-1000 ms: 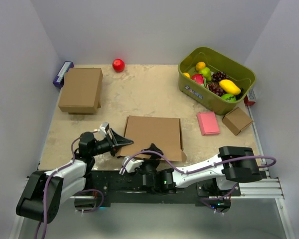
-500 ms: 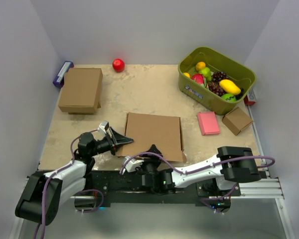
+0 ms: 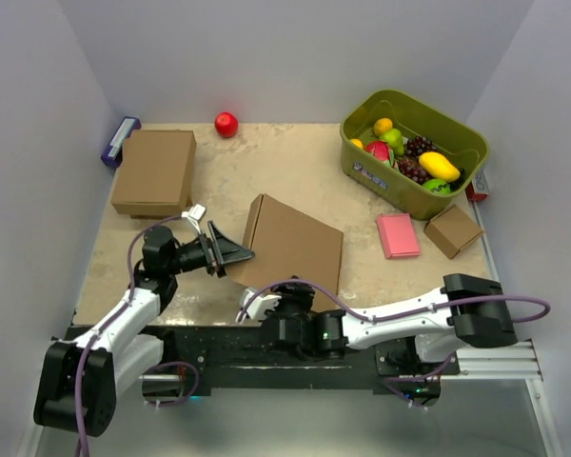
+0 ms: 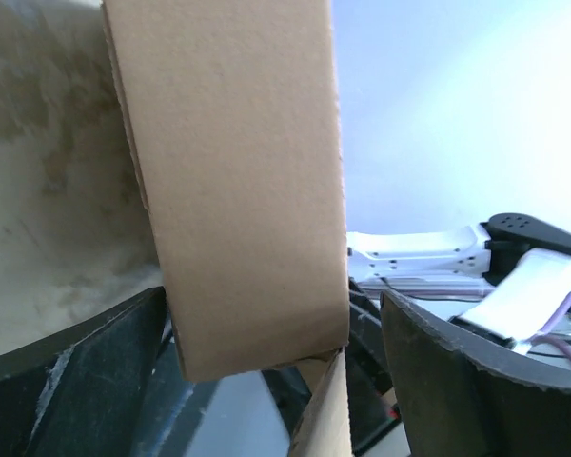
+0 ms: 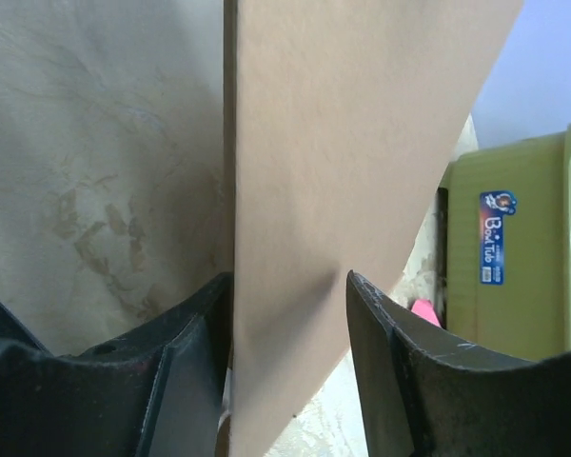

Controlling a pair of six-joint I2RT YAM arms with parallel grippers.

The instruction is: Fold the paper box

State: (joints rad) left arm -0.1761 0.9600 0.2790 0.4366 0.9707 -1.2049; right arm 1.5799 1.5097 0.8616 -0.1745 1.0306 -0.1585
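Paper box (image 3: 290, 243) in right end effector (image 5: 285, 281); left end effector (image 4: 271, 297) wide.

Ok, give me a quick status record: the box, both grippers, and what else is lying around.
paper box: brown panel facing up, turned askew
left gripper: at the box's left edge; cardboard between its fingers, gap on one side, grip unclear
right gripper: at the box's near edge; cardboard fills its span, looks clamped
other cardboard: closed brown box far left; small cardboard cube right
also: green bin of fruit, pink pad, red ball
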